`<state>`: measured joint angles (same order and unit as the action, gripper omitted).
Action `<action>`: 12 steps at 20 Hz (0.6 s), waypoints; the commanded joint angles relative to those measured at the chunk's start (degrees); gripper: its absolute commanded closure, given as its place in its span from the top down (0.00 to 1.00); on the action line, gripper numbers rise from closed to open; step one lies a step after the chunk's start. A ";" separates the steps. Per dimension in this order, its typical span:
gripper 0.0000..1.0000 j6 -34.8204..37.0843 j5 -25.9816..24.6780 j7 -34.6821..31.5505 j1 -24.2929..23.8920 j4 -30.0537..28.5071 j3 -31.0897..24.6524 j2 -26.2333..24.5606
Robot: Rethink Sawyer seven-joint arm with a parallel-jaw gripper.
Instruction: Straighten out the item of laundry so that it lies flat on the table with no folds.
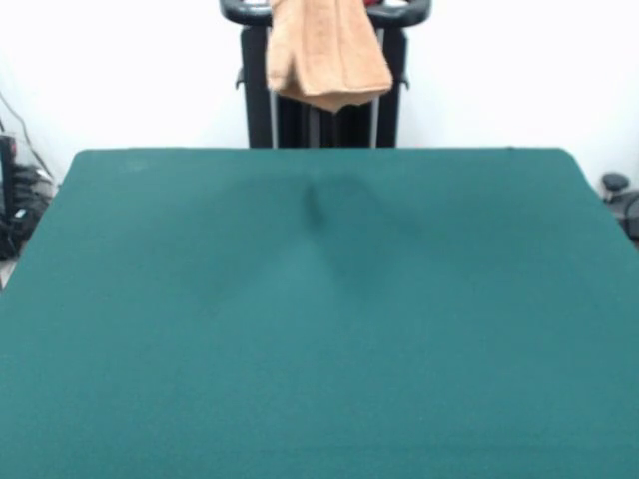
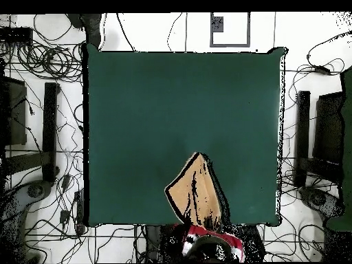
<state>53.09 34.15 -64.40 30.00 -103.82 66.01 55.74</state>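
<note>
Risk, release height: the towel (image 1: 325, 55) hangs high above the counter (image 1: 319, 329), clear of the green cloth; let go from there, it would likely drop in a heap and land more folded than it is now.
Risk, position: in the overhead view the towel (image 2: 194, 192) sits over the counter (image 2: 137, 117) edge nearest the robot's base, so a careless drop could leave part of it draped off that edge.
Risk, single hold: it appears to hang from one place near its top, so laying it down without dragging may let the lower part double under itself.
Risk, grasp: how firm the hold is cannot be checked, so a slip in mid-air cannot be ruled out.
Towel, look: light orange-tan terry cloth, bunched at the top and falling in soft vertical folds, with a lower corner pointing down at the middle.
Towel, shape from above: a narrow wedge, tapering toward the counter's centre.
Towel, details: no band or label can be made out.
Counter: dark green cloth with a faint shadow under the towel and nothing else on it.
End effector: above the towel in the front view and under the red arm (image 2: 206, 244) from above; it is clamped on the cloth.
</note>
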 commanded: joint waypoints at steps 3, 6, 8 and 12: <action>0.00 6.62 -4.18 -20.42 1.83 2.64 -0.48 -0.66; 0.00 6.84 -5.01 -22.28 2.92 2.86 0.20 -0.76; 0.00 7.53 -5.24 -23.85 3.94 3.29 1.00 -1.34; 0.00 9.04 -5.19 -26.94 6.11 4.44 2.53 -2.71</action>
<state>53.52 30.10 -65.87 33.12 -100.93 68.60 56.25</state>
